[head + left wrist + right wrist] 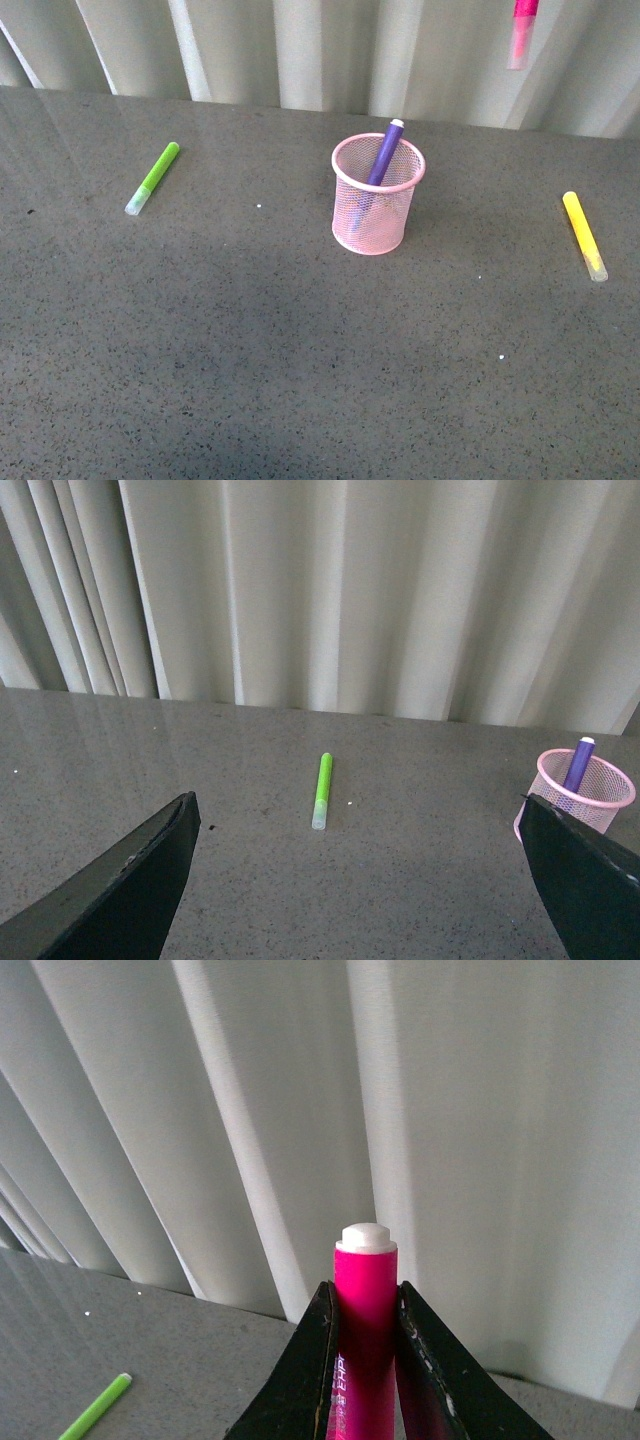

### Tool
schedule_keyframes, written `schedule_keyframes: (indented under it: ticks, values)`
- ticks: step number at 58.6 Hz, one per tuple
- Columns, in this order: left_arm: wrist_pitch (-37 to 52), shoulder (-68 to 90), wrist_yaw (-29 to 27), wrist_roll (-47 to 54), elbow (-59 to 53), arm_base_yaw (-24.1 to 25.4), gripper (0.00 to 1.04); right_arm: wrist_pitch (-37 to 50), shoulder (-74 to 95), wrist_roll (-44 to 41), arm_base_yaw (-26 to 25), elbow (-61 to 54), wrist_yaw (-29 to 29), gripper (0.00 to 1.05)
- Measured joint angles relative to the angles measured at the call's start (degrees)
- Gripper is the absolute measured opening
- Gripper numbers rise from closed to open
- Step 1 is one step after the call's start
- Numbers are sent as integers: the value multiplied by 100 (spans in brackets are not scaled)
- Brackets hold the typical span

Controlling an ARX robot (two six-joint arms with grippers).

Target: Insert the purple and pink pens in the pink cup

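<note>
Pink pen (pixel 366 1265) clamped in R gripper (pixel 364 1298), L gripper (pixel 355 800) apart, purple pen (pixel 384 155) in pink cup (pixel 375 228).

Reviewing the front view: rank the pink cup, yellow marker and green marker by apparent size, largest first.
1. pink cup
2-3. yellow marker and green marker: nearly alike. The yellow looks slightly longer but lies nearer the camera, so I leave them unranked.

Cup (pixel 372 215) centre, pen (pixel 385 150) inside; left marker (pixel 153 178), right marker (pixel 583 235) well apart either side; second pen (pixel 522 35) aloft right.
</note>
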Motion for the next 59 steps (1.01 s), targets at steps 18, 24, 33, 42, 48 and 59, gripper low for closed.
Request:
schedule_keyframes:
  ticks: [18, 24, 33, 42, 48, 59]
  values:
    - [0, -2, 0, 0, 0, 0, 98, 1475, 1185, -970, 619, -20, -358, 11]
    - [0, 0, 0, 0, 0, 0, 98, 1405, 1488, -964, 737, 212, -291, 11]
    - [0, 0, 0, 0, 0, 0, 98, 1344, 1777, -892, 868, 483, -247, 11]
    - [0, -2, 0, 0, 0, 0, 98, 1300, 1971, -772, 946, 599, -114, 11]
    - [0, -2, 0, 0, 0, 0, 98, 1344, 2033, -688, 938, 595, -76, 11]
    - [0, 0, 0, 0, 0, 0, 98, 1580, 2142, -570, 800, 389, -79, 11]
